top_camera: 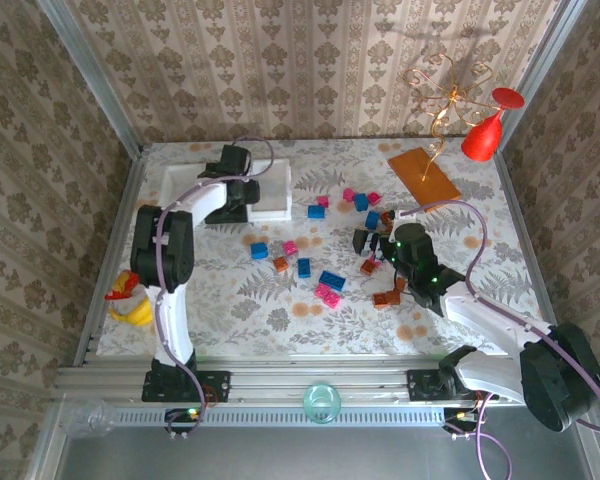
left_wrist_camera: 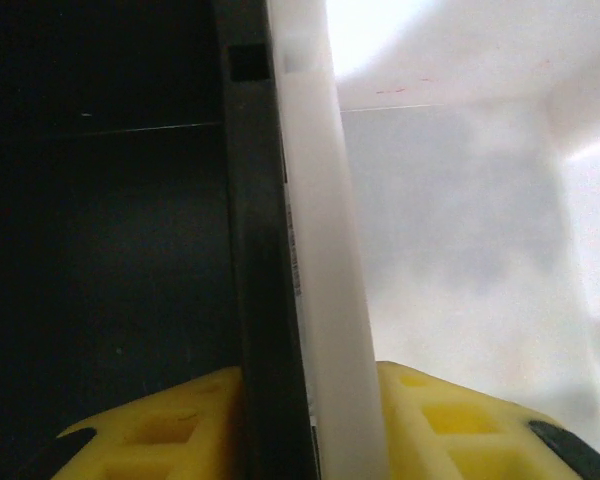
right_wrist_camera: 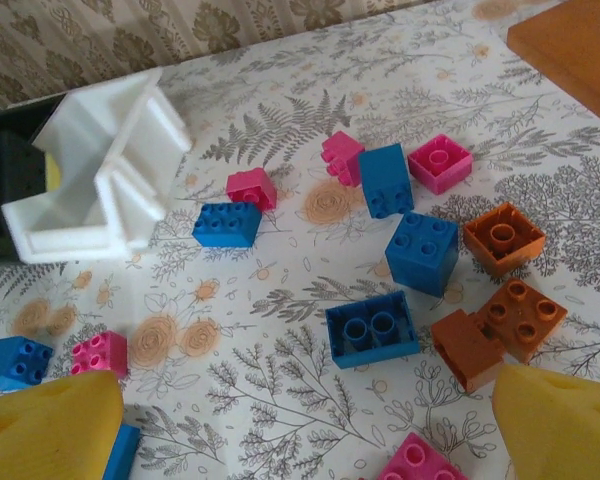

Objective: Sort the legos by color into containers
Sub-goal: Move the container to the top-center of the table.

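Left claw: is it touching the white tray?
Touching. In the left wrist view the left claw straddles two walls; one finger presses the white tray, no gap.

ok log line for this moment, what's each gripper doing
left gripper: shut on adjoining walls of black tray and white tray | right gripper: open, holding nothing, above loose legos

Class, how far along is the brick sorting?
Done: nothing visible; small blue, pink and orange plastic bricks lie loose on the table. In hand: left gripper clamps adjoining black plastic tray and white plastic tray walls; right gripper hangs open. Left: all sorting.
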Action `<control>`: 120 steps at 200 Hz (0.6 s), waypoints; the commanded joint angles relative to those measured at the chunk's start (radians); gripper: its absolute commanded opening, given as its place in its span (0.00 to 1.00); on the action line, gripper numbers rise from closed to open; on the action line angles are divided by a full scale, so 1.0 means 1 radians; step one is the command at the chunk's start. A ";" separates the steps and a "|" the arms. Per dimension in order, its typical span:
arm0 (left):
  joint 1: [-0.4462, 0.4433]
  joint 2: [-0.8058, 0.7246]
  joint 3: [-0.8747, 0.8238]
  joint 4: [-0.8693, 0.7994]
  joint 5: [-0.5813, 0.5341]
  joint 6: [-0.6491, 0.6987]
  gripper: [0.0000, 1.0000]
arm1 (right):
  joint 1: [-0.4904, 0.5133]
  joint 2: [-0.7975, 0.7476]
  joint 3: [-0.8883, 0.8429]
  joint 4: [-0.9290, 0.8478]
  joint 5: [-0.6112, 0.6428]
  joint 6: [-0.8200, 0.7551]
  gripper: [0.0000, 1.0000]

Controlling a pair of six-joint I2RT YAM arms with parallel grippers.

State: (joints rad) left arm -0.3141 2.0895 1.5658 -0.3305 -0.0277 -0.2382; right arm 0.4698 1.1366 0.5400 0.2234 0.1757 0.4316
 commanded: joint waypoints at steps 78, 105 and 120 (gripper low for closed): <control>-0.080 -0.186 0.033 -0.024 -0.030 -0.015 0.70 | 0.033 0.015 0.101 -0.156 -0.067 -0.078 0.96; -0.083 -0.432 -0.314 0.092 -0.004 -0.064 0.77 | 0.054 0.051 0.125 -0.149 -0.107 -0.106 0.97; -0.093 -0.538 -0.486 0.125 0.001 -0.112 0.81 | 0.066 0.083 0.137 -0.139 -0.124 -0.109 0.97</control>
State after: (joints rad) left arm -0.3977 1.6775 1.2938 -0.2676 -0.0269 -0.2890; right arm 0.5152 1.1713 0.6464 0.1043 0.1051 0.3618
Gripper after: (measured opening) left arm 0.782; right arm 0.966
